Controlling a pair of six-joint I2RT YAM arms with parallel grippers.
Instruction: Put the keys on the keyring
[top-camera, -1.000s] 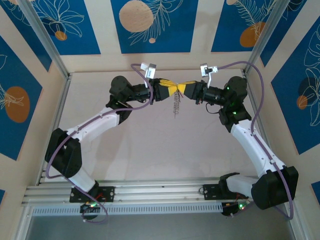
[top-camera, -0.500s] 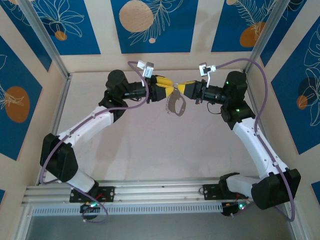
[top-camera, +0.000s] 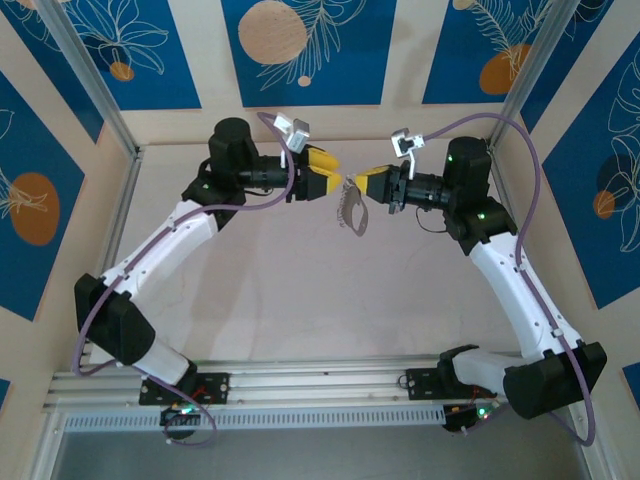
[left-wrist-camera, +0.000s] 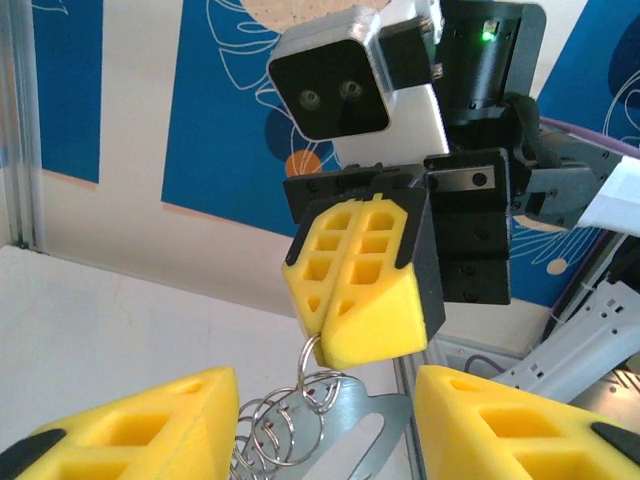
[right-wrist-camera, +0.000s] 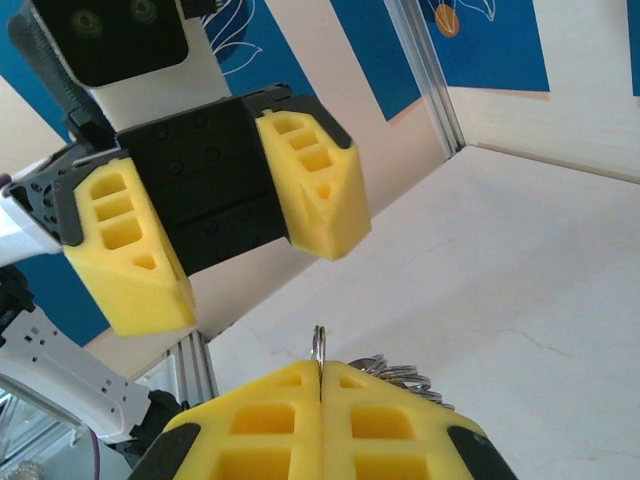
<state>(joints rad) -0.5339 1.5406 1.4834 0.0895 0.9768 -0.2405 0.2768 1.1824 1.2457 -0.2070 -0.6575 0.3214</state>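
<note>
**A:** From above, where is the keyring?

**B:** The keyring (top-camera: 352, 208) hangs in the air over the table (top-camera: 300, 300). It is a thin grey loop with a pale fringe along one edge. The right gripper (top-camera: 372, 183) sits just up and to the right of the keyring, with its jaws pressed together on the keyring's top end. The left gripper (top-camera: 322, 184) is just to the left of the keyring. Its jaws stand partly apart, with nothing in them and clear of the loop.

**A:** And from the left wrist?

**B:** The keyring (left-wrist-camera: 300, 415) is low in the middle, a bunch of thin wire rings. A flat silver piece (left-wrist-camera: 372, 440) lies against the keyring's right side. Directly above the keyring, the right gripper (left-wrist-camera: 335, 335) has its two yellow pads closed flat on one wire ring, so the rest dangles. The left arm's own yellow fingers (left-wrist-camera: 140, 425) stand on either side of the keyring, and neither one touches it.

**A:** The right wrist?

**B:** One wire ring of the keyring (right-wrist-camera: 318, 345) sticks up out of the seam between the right gripper's (right-wrist-camera: 320, 400) jaws, which are fully closed on it. More coils show just to the right of that ring. The left gripper faces the keyring from above. Its yellow fingers (right-wrist-camera: 310, 180) are spread with an empty gap between them, well off the keyring.
</note>
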